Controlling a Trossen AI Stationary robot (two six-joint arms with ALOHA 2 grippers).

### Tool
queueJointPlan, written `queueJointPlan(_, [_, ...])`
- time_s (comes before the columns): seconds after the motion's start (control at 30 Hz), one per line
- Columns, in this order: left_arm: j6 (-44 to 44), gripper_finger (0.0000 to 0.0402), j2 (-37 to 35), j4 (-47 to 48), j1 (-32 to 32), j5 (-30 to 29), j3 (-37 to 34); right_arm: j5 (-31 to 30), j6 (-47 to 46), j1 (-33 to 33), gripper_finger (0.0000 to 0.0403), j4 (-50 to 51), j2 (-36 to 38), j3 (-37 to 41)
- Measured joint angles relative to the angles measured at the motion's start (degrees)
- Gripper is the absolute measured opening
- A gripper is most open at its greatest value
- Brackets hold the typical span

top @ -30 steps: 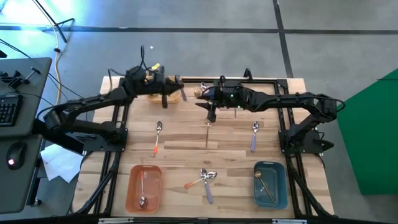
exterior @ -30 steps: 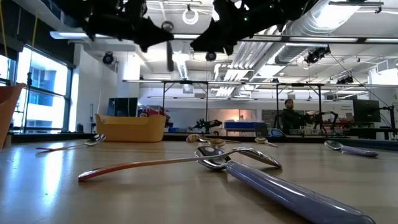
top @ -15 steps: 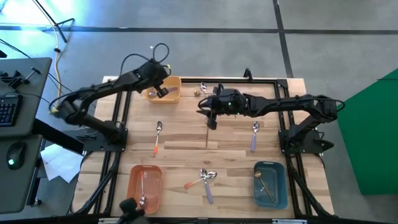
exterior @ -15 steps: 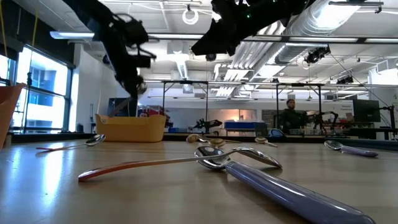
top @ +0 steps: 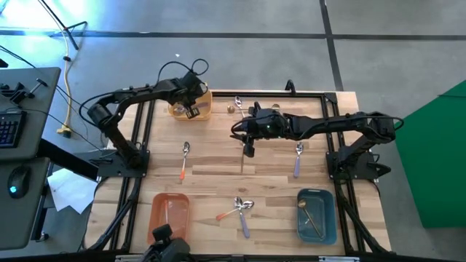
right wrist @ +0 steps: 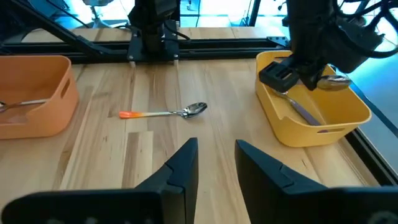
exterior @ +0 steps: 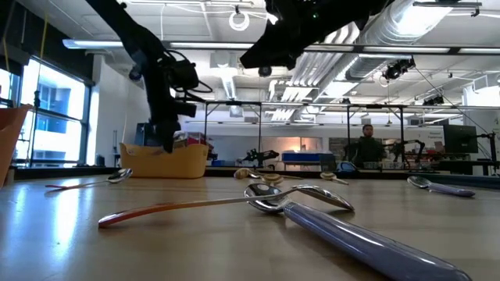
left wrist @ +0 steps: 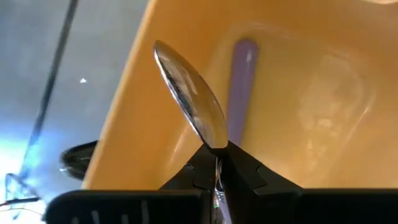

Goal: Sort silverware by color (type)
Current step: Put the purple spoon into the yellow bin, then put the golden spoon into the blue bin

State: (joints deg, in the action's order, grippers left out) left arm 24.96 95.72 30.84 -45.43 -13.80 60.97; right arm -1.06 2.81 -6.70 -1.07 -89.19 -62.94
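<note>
My left gripper [top: 191, 110] reaches down into the yellow bin [top: 205, 97] at the table's far edge, shut on a spoon whose silver bowl [left wrist: 189, 102] sticks out past the fingertips. A lavender handle [left wrist: 239, 81] lies on the bin floor beyond it. My right gripper [top: 248, 149] hangs open over the table's middle, above a gold spoon [top: 242, 159]. An orange-handled spoon [top: 183, 160] and a lavender-handled one [top: 298, 159] lie flat on the wood. Two spoons [top: 240, 209] are crossed near the front. More spoons [top: 237, 103] sit by the far edge. My left gripper pinches the spoon by its neck [left wrist: 216, 148], just behind the bowl, between the two fingertips. The fingers lie along the spoon and come down at a slant from above. The bowl points ahead into the bin, lifted off its floor. The handle is hidden under the gripper.
An orange bin [top: 169, 218] and a blue bin [top: 317, 216] stand at the near edge, and the blue one holds a gold spoon. A dark object [top: 166, 249] shows past the near edge. A black frame rails the table's sides. A person [exterior: 367, 144] stands far behind.
My left gripper has come down from high over the table's far side into the yellow bin, still shut on the spoon, and its arm has swung and straightened. My right gripper has edged slightly toward the near edge. The dark object has appeared at the near edge.
</note>
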Motion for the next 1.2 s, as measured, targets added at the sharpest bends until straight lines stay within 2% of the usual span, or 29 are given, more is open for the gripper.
queueJointPlan(0.2, [-2.38,0.0047,0.02,-1.06,0.47,0.93,-0.02,0.0,1.1,-0.59,0.0089,2.75,0.04,0.0])
queueJointPlan(0.4, [-7.37,0.0095,-2.06,-2.34,0.84,1.04,-0.03,-0.21,0.62,-3.14,0.0084,15.61,0.81,0.03])
queueJointPlan(0.53, [-9.72,0.0113,-5.08,-5.71,1.4,1.22,-0.82,-0.75,-1.16,-3.89,0.0043,27.01,4.97,0.04])
queueJointPlan(0.6, [-10.23,0.0114,-7.09,-8.99,1.93,1.4,-2.56,-3.45,-1.32,-3.64,0.0014,31.04,7.29,0.07])
queueJointPlan(0.67, [-11.59,0.0111,-9.81,-12.7,2.53,2.53,-4.98,-5.51,-1.56,-3.36,0.0007,33.33,9.18,0.18])
queueJointPlan(0.8, [-14.52,0.0099,-15.59,-21.78,3.68,8.33,-10.78,-4.24,-2.73,-5.53,0.0005,23.68,11.01,5.91])
queueJointPlan(0.9, [-18.0,0.009,-20.06,-30.86,5.04,11.82,-15.33,-4.96,-8.13,-8.82,0.0004,17.68,10.18,12.43])
queueJointPlan(1.07, [-23.5,0.0081,-24.58,-51.56,8.66,19.62,-25.47,-7.53,-21.95,-14.79,0.0017,10.59,8.13,20.49])
queueJointPlan(1.2, [-27.04,0.0076,-24.88,-68.73,11.69,24.94,-33.28,-11.29,-28.55,-17.56,0.0039,10.78,6.51,22.08])
